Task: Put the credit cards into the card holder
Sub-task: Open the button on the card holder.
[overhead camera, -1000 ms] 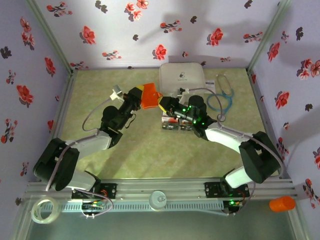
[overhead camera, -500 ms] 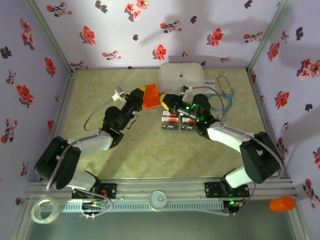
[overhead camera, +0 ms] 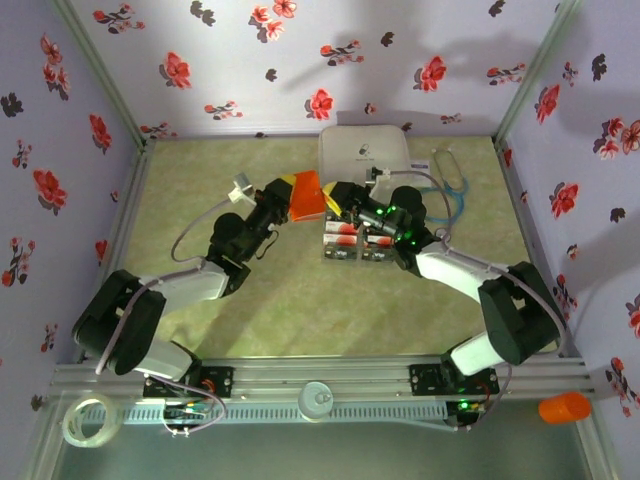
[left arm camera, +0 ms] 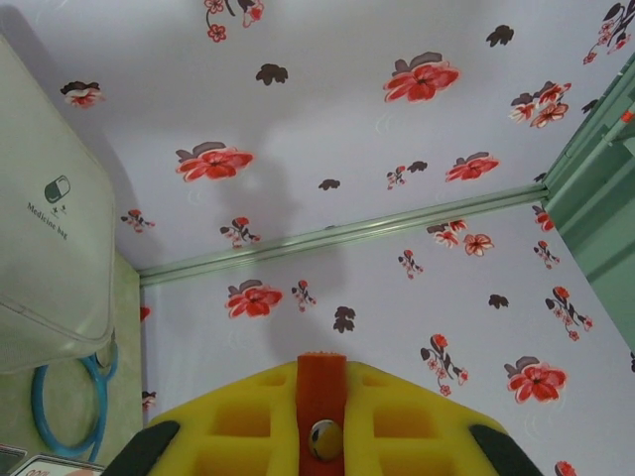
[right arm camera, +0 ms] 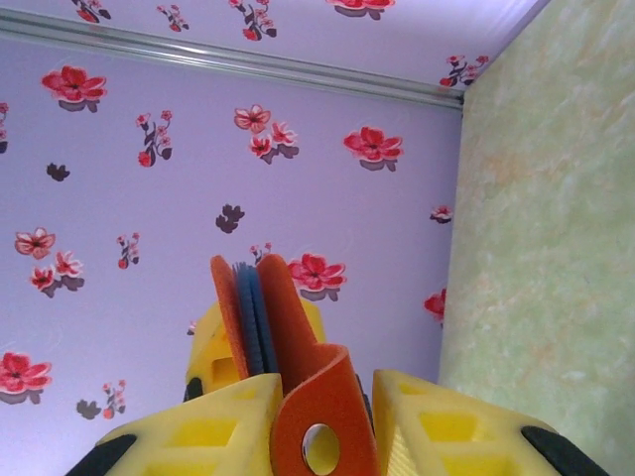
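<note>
Left gripper: the left gripper (overhead camera: 289,190) sits just above the middle of the top view. Its yellow fingers (left arm camera: 233,421) are pressed together on a thin orange edge.
Right gripper: the right gripper (overhead camera: 331,196) faces it from the right, and the two nearly meet. Its yellow fingers (right arm camera: 432,421) stand slightly apart, around an orange flap, not yet clamped on it.
Card holder: the small flat orange folding card holder (overhead camera: 306,196) is held by the left gripper, just above centre in the top view and off the tabletop. In the right wrist view the card holder (right arm camera: 286,312) stands on edge in the lower middle. It is slightly parted, with grey-blue layers showing between the orange covers. A yellow finger (right arm camera: 208,347) of the left gripper shows behind it.
Credit cards: the small flat rectangular credit cards (overhead camera: 355,243), each with a black band, a pale face and a red patch, lie close together on the tabletop. They are just below the right gripper and partly under its arm. How many there are cannot be counted.
Tabletop: a mottled green mat (overhead camera: 300,300).
White case: a big white rounded plastic case (overhead camera: 363,152) lies at the upper middle, just above the grippers. It also shows at the left edge of the left wrist view (left arm camera: 45,198).
Blue cable: a looped blue cord (overhead camera: 441,206) lies to the right of the case.
Orange cylinder: a small orange cylinder (overhead camera: 563,408) lies at the lower right, beyond the rail.
Tape roll: a clear tape roll (overhead camera: 88,420) lies at the lower left.
</note>
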